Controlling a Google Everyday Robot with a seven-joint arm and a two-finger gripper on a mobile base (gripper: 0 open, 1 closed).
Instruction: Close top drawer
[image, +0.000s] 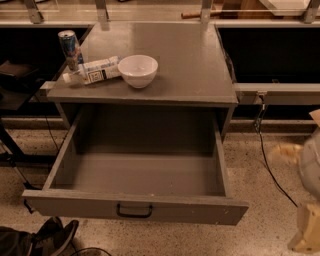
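Note:
The top drawer (135, 206) is a wide, deep grey box, pulled far out of the grey cabinet (190, 70). Its inside is bare. Its flat grey front faces me, with a small black handle (134, 212) at the centre. No other drawer shows. My arm is at the right edge of the view, blurred, and my gripper (306, 231) shows as a cream shape low at the bottom right. It is to the right of the drawer front and apart from it, touching nothing that I can see.
On the cabinet top stand a white bowl (137, 70), a drink can (70, 46) and a white-labelled bottle lying on its side (97, 70). A black cable (265, 160) runs over the speckled floor at right. Dark objects (40, 237) lie at bottom left.

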